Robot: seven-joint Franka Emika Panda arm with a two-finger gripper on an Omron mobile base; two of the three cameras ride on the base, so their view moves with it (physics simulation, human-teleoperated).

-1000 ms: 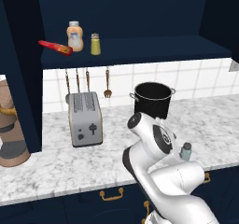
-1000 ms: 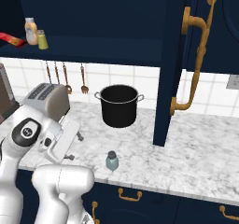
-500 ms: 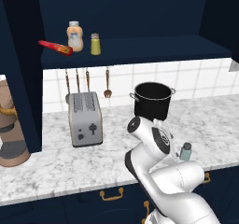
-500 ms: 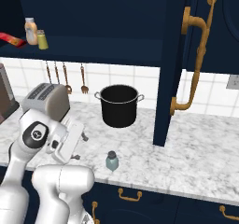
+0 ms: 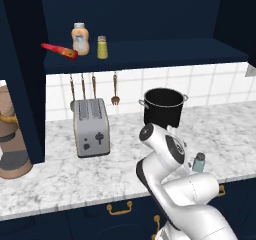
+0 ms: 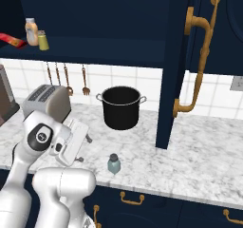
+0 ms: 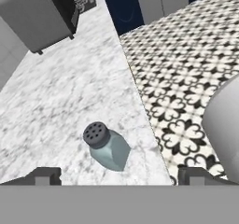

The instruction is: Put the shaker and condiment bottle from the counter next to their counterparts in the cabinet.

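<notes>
Translucent pale glassy shaker (image 7: 110,149) with matt grey cap on smooth marbled stone counter (image 7: 60,106)

Shakers: two — one grey-blue shaker (image 5: 199,162) on the counter (image 5: 60,176), one yellow-green shaker (image 5: 102,47) in the cabinet (image 5: 150,51). Bottles: one — one orange bottle (image 5: 80,39), on the shelf. Pots: one pot (image 5: 164,107). Toasters: one toaster (image 5: 91,127). Hanging utensils (image 5: 93,86): four.
</notes>
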